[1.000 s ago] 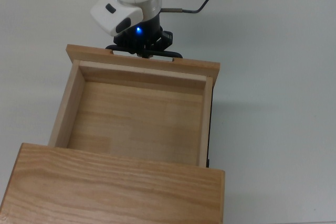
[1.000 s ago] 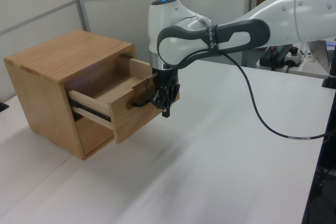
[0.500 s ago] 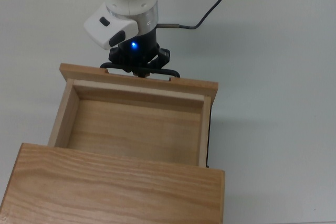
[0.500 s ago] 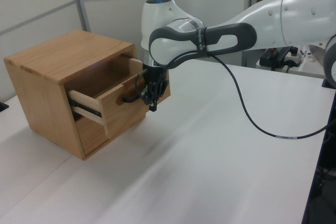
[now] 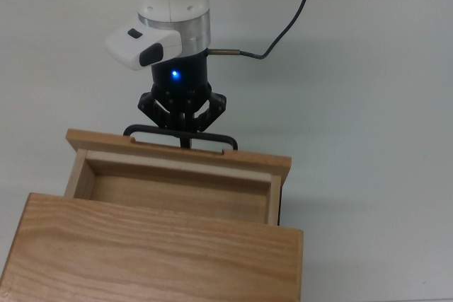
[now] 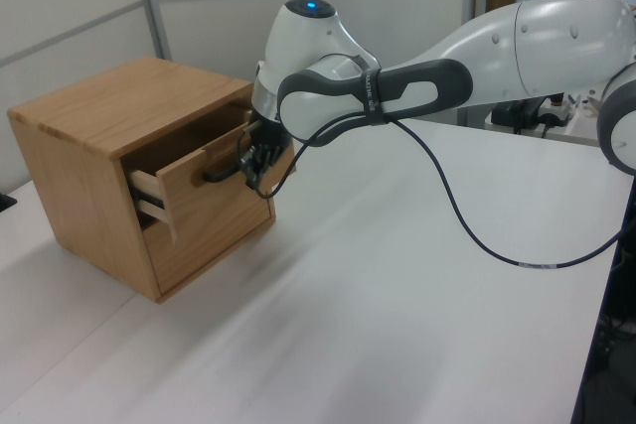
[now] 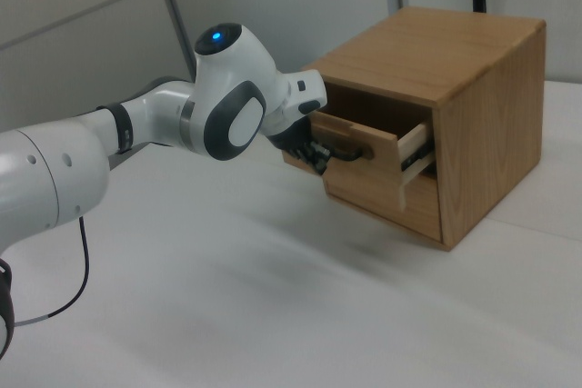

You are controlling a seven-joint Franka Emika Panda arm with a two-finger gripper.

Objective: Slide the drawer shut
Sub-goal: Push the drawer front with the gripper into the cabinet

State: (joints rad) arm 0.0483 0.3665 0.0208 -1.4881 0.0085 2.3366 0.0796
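Drawer [image 5: 177, 175]: light wood, part-way out of the cabinet, a narrow strip of its inside showing in the top view; in the left view [image 6: 204, 181] and right view [image 7: 364, 156] its front panel stands only a little proud of the cabinet face
Handle [image 5: 180, 134]: black metal bar on the front panel, running across the top view, with the gripper right on its middle
Gripper [image 5: 182, 132]: black, pointing down at the handle in the top view, fingers pressed together on the bar's middle; in the left view [image 6: 253, 164] it sits against the drawer front, in the right view [image 7: 318, 156] just at the front panel's left end
Arm [image 5: 170, 5]: white Panda, blue light glowing on the wrist, reaching in from the top view's top edge; from the left view's right [image 6: 417, 76] and the right view's left [image 7: 136, 134]
Cabinet [image 5: 156, 252]: larger grained wooden box, its top filling the bottom of the top view, standing on the table
Cable [image 5: 283, 19]: dark, curving off the wrist toward the top view's upper right; in the left view [image 6: 467, 235] it loops down over the table
Table [image 5: 368, 139]: white, bare around the cabinet
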